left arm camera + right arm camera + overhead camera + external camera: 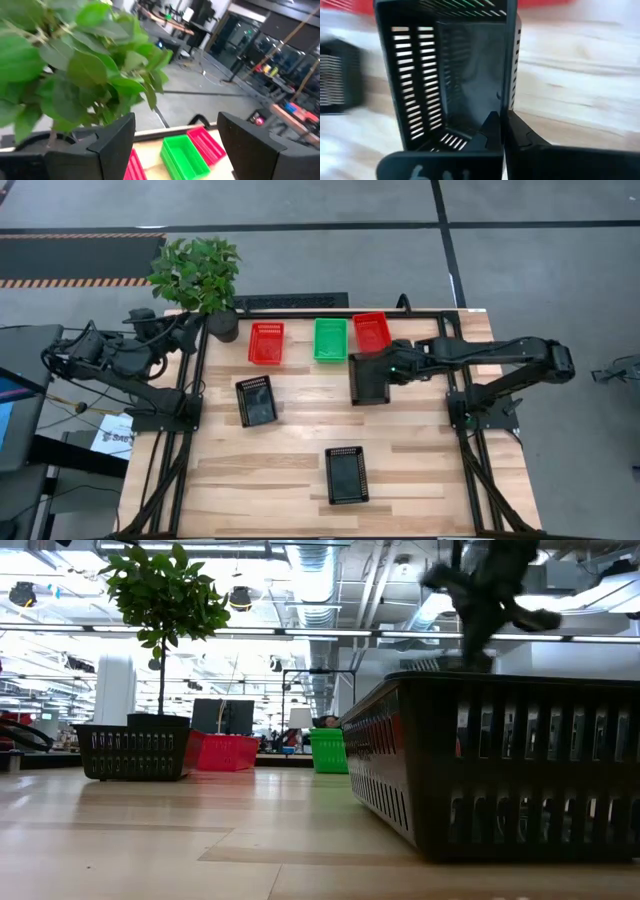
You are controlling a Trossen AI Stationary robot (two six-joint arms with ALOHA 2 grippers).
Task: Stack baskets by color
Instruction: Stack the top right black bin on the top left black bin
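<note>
1. A black slotted plastic basket point(369, 377) is gripped by its wall in the closed jaws of the right gripper point(392, 367), just beside the green basket point(330, 339).
2. Red baskets point(266, 343) flank the green one.
3. The left gripper point(158, 340) is held wide apart near the potted plant point(200, 277).
4. The counter point(300, 455) is pale planked wood; a ducted hall lies behind.

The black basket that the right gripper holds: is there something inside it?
Nothing shows inside the black basket; its floor looks bare. The right gripper, shut on its wall, covers the near corner, so that part stays unseen.
</note>
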